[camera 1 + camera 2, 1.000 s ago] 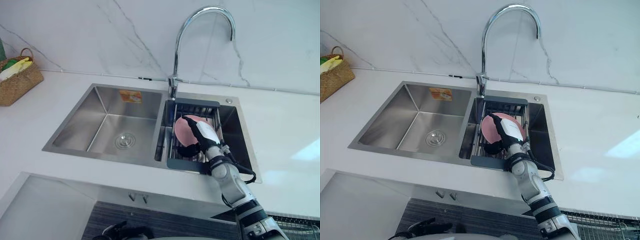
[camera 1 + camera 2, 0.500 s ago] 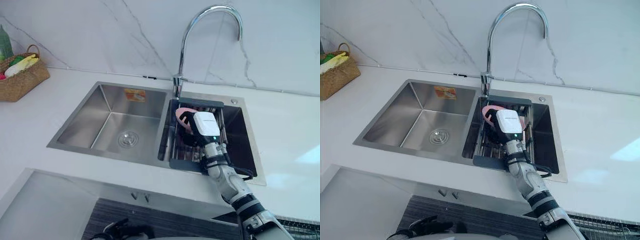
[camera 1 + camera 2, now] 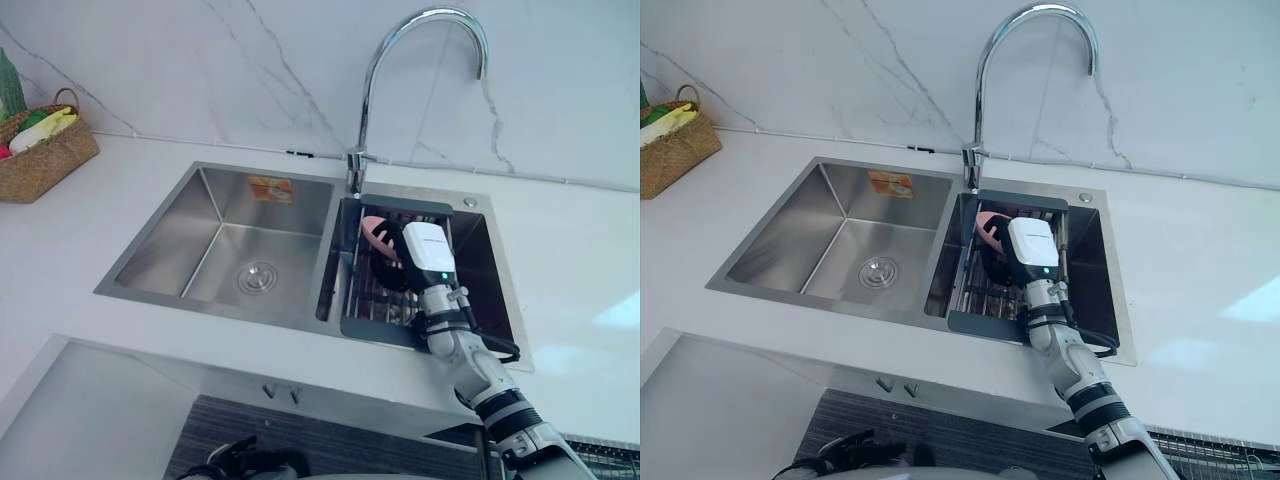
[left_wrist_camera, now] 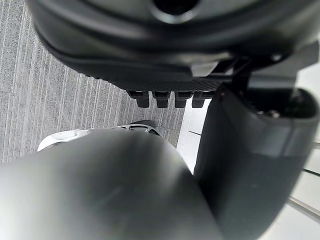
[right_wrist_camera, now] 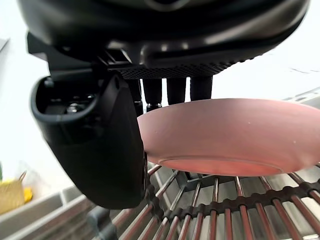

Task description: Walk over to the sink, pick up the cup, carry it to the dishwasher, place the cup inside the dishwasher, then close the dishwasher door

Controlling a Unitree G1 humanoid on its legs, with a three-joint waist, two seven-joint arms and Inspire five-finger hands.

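One pink plate [image 5: 225, 135] pinched between your right hand's [image 3: 428, 255] thumb and fingers, tilted just above the drying rack [image 3: 370, 300], in the sink's [image 3: 215, 255] right basin, below the tap [image 3: 366, 100], your left hand [image 4: 165, 50] low over grey floor [image 4: 50, 100], its grip unreadable.

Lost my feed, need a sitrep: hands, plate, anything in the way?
Right hand at pink plate over the sink rack, grip unconfirmed. Left hand low, idle. Faucet arches above; lift path looks clear.
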